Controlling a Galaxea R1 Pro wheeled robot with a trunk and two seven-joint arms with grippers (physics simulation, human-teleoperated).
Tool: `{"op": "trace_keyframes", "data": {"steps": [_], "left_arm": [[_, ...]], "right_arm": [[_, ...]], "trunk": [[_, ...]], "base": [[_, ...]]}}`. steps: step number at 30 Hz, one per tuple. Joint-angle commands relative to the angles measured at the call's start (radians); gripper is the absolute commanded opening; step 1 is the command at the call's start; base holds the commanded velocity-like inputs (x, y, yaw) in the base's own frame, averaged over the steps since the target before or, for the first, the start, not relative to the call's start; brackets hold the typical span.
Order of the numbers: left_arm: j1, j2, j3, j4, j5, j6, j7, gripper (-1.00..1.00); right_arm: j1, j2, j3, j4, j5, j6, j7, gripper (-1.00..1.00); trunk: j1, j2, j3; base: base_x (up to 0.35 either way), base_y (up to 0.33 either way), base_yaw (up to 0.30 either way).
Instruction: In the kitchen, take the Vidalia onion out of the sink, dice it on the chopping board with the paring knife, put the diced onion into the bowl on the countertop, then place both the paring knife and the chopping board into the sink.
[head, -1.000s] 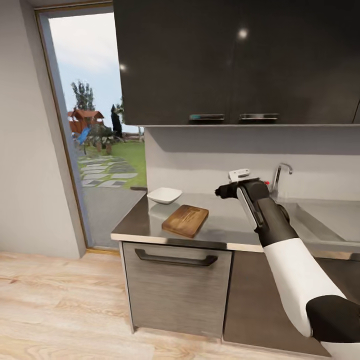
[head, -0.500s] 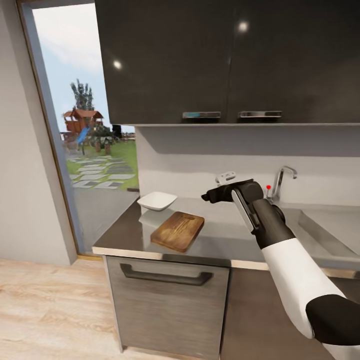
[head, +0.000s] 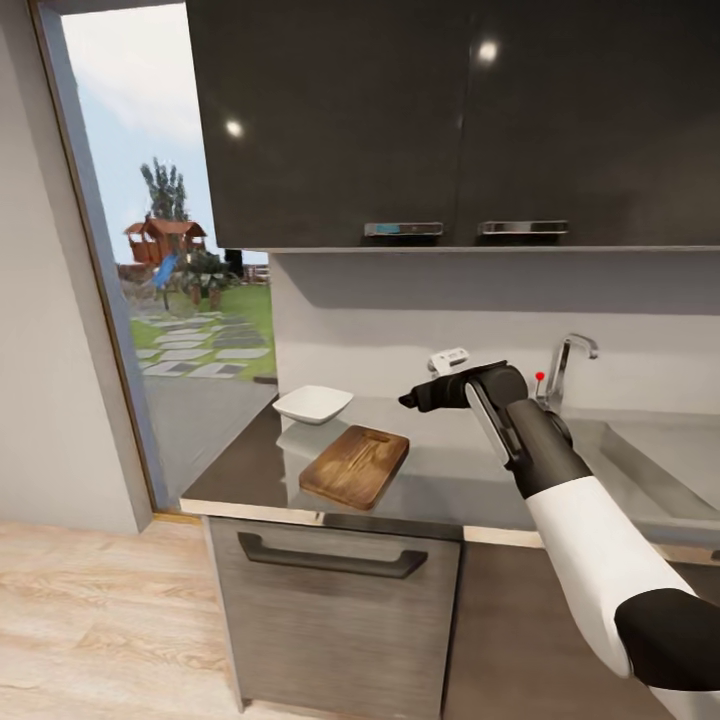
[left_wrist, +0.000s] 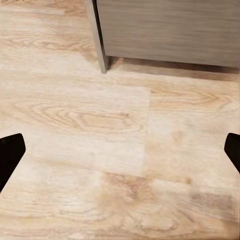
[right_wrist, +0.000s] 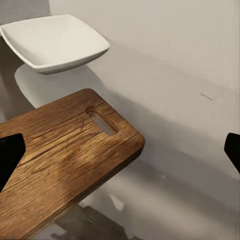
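Note:
The brown chopping board (head: 355, 467) lies bare near the front left of the dark countertop (head: 455, 480). Just behind it stands the white bowl (head: 313, 404), which looks empty in the right wrist view (right_wrist: 55, 42). My right gripper (head: 412, 400) hovers open above the countertop, right of the board (right_wrist: 60, 155) and pointing toward it, with nothing between its fingers. Over the wood floor (left_wrist: 100, 115) my left gripper (left_wrist: 120, 155) is open and holds nothing. The sink (head: 650, 455) is at the right. The Vidalia onion and the paring knife are out of view.
A chrome tap (head: 567, 362) with a red knob (head: 540, 377) stands behind the sink. Dark wall cabinets (head: 450, 120) hang above the countertop. A grey drawer front (head: 330, 610) sits below the board. A tall glass door (head: 170, 280) is at the left.
The camera has moved closer, shifting the whole picture. My right gripper has come slightly nearer the chopping board and still holds nothing.

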Motion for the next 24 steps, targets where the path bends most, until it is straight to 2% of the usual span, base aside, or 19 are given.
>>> {"op": "trace_keyframes", "data": {"steps": [1, 16, 24], "left_arm": [[0.000, 0.000, 0.001, -0.001, 0.001, -0.001, 0.000, 1.00], [0.000, 0.000, 0.001, -0.001, 0.001, -0.001, 0.000, 1.00], [0.000, 0.000, 0.001, -0.001, 0.001, -0.002, 0.000, 1.00]], "right_arm": [[-0.001, -0.003, 0.002, -0.001, 0.000, 0.004, 0.003, 1.00], [0.000, -0.015, 0.007, 0.037, 0.000, 0.004, 0.010, 1.00], [0.003, -0.022, 0.017, 0.038, -0.001, 0.004, 0.011, 1.00]], "trunk": [[0.000, -0.001, -0.001], [0.000, -0.001, -0.001], [0.000, -0.001, -0.001]], "base": [[0.149, 0.000, 0.000], [0.266, 0.104, 0.000], [0.072, 0.024, 0.000]]}}
